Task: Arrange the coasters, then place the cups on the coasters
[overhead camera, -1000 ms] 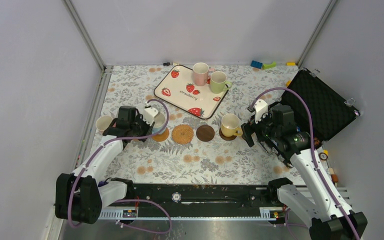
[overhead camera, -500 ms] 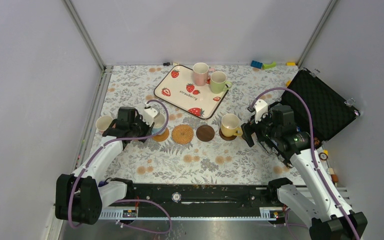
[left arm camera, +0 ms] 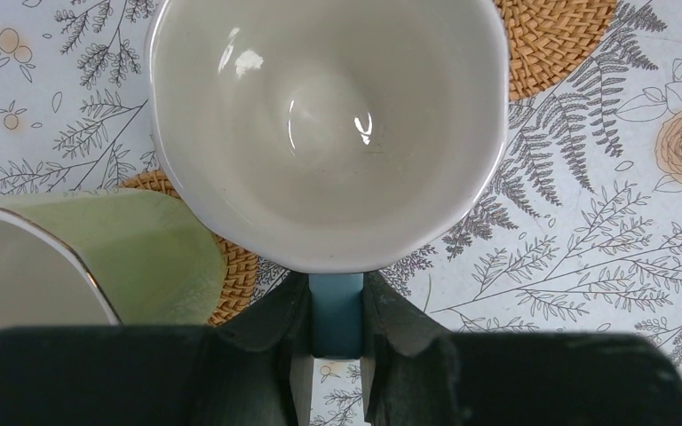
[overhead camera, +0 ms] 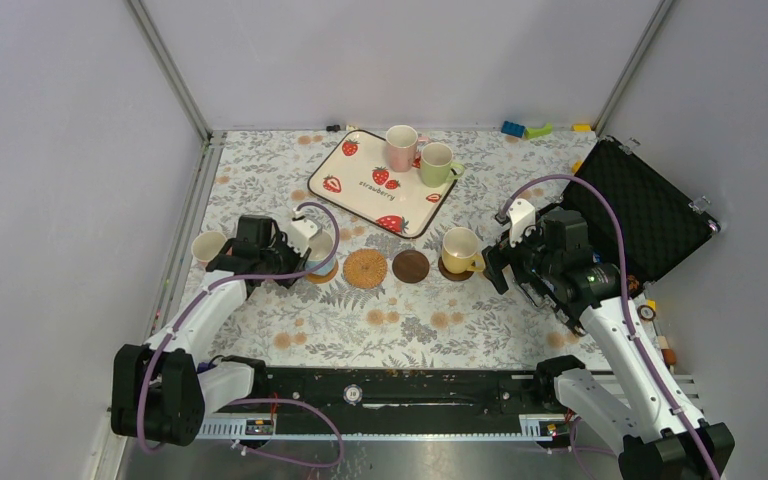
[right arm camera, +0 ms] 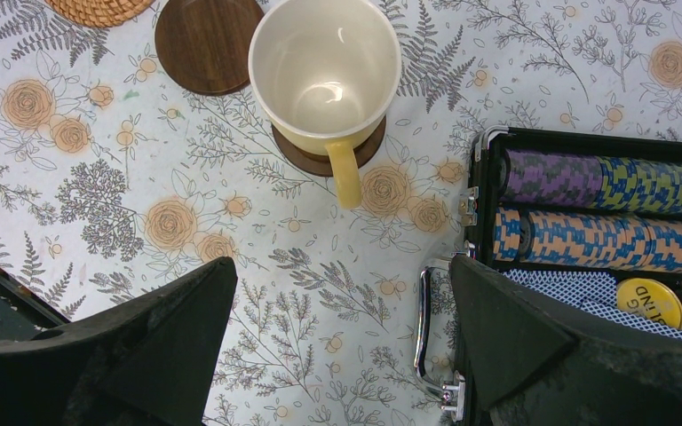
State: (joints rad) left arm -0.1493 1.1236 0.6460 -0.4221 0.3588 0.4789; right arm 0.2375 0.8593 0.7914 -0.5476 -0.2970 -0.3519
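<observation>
My left gripper (left arm camera: 336, 293) is shut on the blue handle of a light blue cup (left arm camera: 329, 124) with a white inside. In the top view this cup (overhead camera: 316, 248) is over a tan coaster (overhead camera: 324, 271); I cannot tell whether they touch. A green cup (left arm camera: 142, 257) stands close on its left on a woven coaster (left arm camera: 231, 266). A second woven coaster (overhead camera: 365, 267) and a bare dark brown coaster (overhead camera: 411, 265) lie in a row to the right. The yellow cup (right arm camera: 324, 75) stands on another dark brown coaster (right arm camera: 324, 158). My right gripper (right arm camera: 342, 337) hangs open to the right of its handle, holding nothing.
A strawberry-print tray (overhead camera: 360, 185) at the back carries a pink cup (overhead camera: 401, 147) and a green cup (overhead camera: 437, 164). An open black case (overhead camera: 640, 210) with poker chips (right arm camera: 604, 213) lies close to my right gripper. Toy bricks (overhead camera: 525, 129) lie by the back wall.
My left gripper has shifted slightly toward me with the blue cup, which now sits lower over the tan coaster. The right arm has not moved.
</observation>
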